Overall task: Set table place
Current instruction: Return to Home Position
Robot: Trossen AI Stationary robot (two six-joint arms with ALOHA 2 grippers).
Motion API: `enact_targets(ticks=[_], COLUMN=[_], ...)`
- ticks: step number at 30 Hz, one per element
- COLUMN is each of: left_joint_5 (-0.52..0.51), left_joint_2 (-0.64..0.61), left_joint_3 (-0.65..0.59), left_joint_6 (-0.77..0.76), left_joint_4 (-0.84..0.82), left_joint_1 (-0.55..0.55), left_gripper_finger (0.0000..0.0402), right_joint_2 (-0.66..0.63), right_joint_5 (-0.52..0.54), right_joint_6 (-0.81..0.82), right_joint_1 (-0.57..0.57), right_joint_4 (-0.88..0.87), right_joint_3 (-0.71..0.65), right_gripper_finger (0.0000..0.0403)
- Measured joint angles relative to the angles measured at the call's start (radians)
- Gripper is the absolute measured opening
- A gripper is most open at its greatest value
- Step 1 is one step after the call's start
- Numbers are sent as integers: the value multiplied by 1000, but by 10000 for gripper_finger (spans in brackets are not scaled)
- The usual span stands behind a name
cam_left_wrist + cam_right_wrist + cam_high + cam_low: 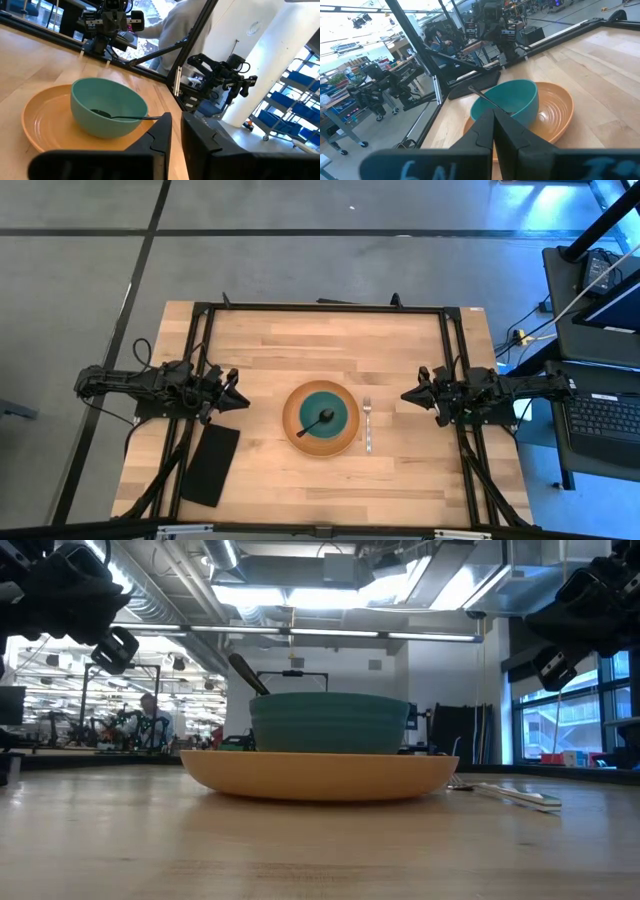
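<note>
On the light wood table (330, 345) stands an orange plate (292, 432) with a teal bowl (340, 408) on it. A black spoon (314, 423) rests in the bowl, its handle leaning on the rim. A silver fork (367, 425) lies flat just right of the plate. A black napkin (211, 464) lies flat at the near left. My left gripper (245, 402) hovers left of the plate, shut and empty. My right gripper (405, 395) hovers right of the fork, shut and empty. Both point at the plate.
A black metal frame (320, 307) runs along the table's edges. Bare wood lies between the plate and the far edge. A person (180, 25) stands beyond the table's right side, near other robot arms (222, 75). A desk with a laptop (605, 415) stands to the right.
</note>
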Motion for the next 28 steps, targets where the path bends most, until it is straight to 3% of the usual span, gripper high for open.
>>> enact_targets(ticks=[20,28], left_joint_5=[0,0], left_joint_2=[0,0], left_joint_3=[0,0], left_joint_6=[0,0], left_joint_4=[0,0], left_joint_1=[0,0], left_gripper_finger=[2,12], right_joint_2=[0,0], right_joint_5=[0,0], right_joint_6=[-1,0], right_joint_1=[0,0], right_joint_4=[0,0], right_joint_3=[0,0], right_gripper_finger=[12,12])
